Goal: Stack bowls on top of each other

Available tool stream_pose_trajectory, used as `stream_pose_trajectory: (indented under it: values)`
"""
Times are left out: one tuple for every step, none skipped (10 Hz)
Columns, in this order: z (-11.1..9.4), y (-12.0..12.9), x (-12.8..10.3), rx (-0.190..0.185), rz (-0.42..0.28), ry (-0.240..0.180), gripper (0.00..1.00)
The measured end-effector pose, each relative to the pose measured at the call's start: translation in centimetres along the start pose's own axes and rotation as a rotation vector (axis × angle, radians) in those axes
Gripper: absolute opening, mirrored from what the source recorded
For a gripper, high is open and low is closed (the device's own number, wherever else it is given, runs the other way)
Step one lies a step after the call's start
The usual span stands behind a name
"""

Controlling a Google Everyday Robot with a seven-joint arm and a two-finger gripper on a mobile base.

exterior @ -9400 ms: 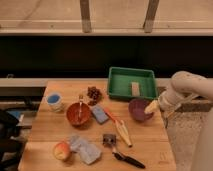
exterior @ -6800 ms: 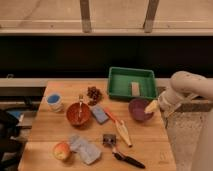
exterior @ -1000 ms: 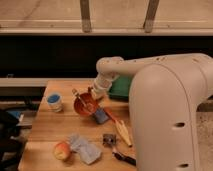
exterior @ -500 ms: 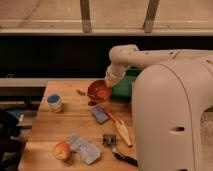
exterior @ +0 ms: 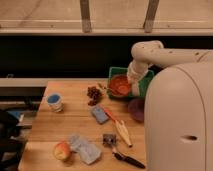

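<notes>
My gripper (exterior: 129,81) is shut on the rim of the orange-red bowl (exterior: 119,85) and holds it tilted in the air, in front of the green tray (exterior: 114,73) at the back of the table. The dark purple bowl (exterior: 135,109) stands on the table below and to the right of the held bowl. My white arm's large body hides the purple bowl's right side. The two bowls are apart.
On the wooden table (exterior: 75,122) are a blue-and-white cup (exterior: 54,101), a dark red grape cluster (exterior: 93,93), a grey-blue sponge (exterior: 100,114), an orange-tipped utensil (exterior: 120,127), a black-handled tool (exterior: 125,158), an apple (exterior: 62,150) and crumpled plastic (exterior: 85,149).
The orange-red bowl has been lifted off the table's middle and carried up and to the right, toward the green tray and the purple bowl. The arm swung right with it.
</notes>
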Motion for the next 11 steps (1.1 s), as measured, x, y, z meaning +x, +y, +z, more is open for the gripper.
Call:
stream_pose_trajectory:
  values:
    - [-0.5,-2.0,0.5,0.012,0.045,-0.003,0.00]
    - [-1.0,-4.8,1.5,0.028,0.115,-0.004,0.00]
    - [-1.2,-6.8,2.4,0.037,0.167,-0.002,0.00]
    - [-1.4,-9.3,3.6,0.047,0.234,0.003,0.00]
    - [-1.3,-11.1,4.8,0.052,0.294,0.010,0.00]
    - [-0.8,-12.6,6.1,0.050,0.353,0.020,0.00]
    - [0.3,-13.8,7.6,0.041,0.405,0.033,0.00]
    - [1.3,-14.5,8.9,0.029,0.441,0.044,0.00]
    - [1.8,-14.5,9.6,0.013,0.463,0.048,0.00]
    - [2.3,-14.1,10.3,-0.003,0.474,0.053,0.00]
    - [2.6,-13.3,10.6,-0.017,0.478,0.053,0.00]
